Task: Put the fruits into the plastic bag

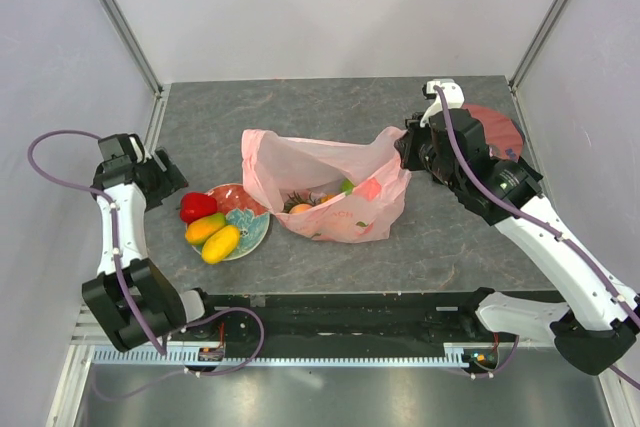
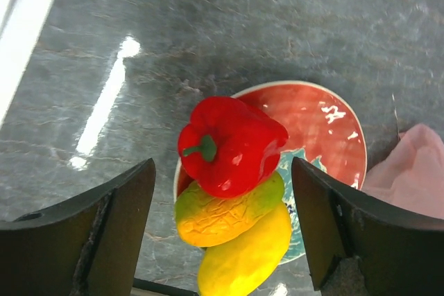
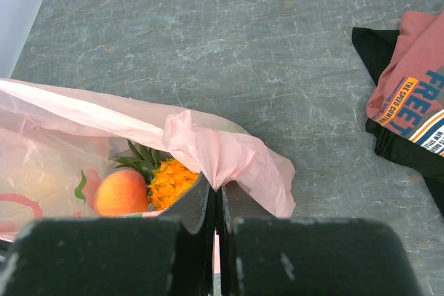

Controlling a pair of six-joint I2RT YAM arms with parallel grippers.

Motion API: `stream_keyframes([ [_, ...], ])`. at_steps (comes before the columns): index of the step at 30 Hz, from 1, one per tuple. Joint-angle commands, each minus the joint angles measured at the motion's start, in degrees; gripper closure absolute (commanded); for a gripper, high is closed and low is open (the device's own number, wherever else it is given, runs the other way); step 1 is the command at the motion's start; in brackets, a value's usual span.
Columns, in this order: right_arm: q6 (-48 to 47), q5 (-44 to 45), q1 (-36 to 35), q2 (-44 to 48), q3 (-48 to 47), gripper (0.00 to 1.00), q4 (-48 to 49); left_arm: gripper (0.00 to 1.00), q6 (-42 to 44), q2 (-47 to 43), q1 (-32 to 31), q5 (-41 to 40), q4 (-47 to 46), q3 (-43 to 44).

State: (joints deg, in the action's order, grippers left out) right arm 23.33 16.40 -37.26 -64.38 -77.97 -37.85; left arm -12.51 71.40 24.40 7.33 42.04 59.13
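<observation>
The pale-pink plastic bag lies open mid-table. My right gripper is shut on its right rim and holds it up; it also shows in the top view. Inside the bag lie a pineapple, a peach and a green round fruit. A red pepper, an orange-green mango and a yellow mango sit on the red plate. My left gripper is open above them, one finger on each side; it also shows in the top view.
A folded dark-red printed T-shirt lies at the back right behind my right arm, also in the right wrist view. The plate stands just left of the bag. Frame posts stand at the back corners.
</observation>
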Motion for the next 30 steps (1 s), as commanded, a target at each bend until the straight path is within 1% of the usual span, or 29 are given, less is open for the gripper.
stream_keyframes([
  [1,0.2,0.6,0.2,0.9,0.3,1.0,2.1,0.17,4.2,2.1,0.2,6.5,-2.3,-2.2],
  [5,-0.5,0.0,0.2,0.0,-0.2,1.0,2.0,0.21,3.3,2.4,0.2,8.9,-3.7,-3.8],
  [10,-0.5,-0.1,0.2,-0.7,-0.7,1.0,2.0,0.23,3.6,3.7,0.0,8.0,-4.5,-5.7],
  [16,-0.6,0.0,0.2,-0.6,-0.6,1.0,2.0,0.25,3.4,5.2,0.1,7.3,-5.9,-5.6],
  [21,-0.4,0.3,0.3,-0.5,-0.5,1.0,1.9,0.27,3.1,6.8,-0.2,8.0,-7.4,-6.3],
  [27,-0.4,0.5,0.2,-0.5,-0.6,1.0,1.7,0.28,2.9,6.5,-0.5,8.0,-8.8,-7.7],
  [28,-0.5,0.5,0.2,-0.7,-0.6,1.0,1.7,0.29,2.8,6.6,-0.5,8.7,-9.3,-8.0],
  [30,-0.4,0.5,0.2,-0.6,-0.7,1.0,1.8,0.34,2.6,6.5,-0.6,9.1,-9.9,-8.8],
])
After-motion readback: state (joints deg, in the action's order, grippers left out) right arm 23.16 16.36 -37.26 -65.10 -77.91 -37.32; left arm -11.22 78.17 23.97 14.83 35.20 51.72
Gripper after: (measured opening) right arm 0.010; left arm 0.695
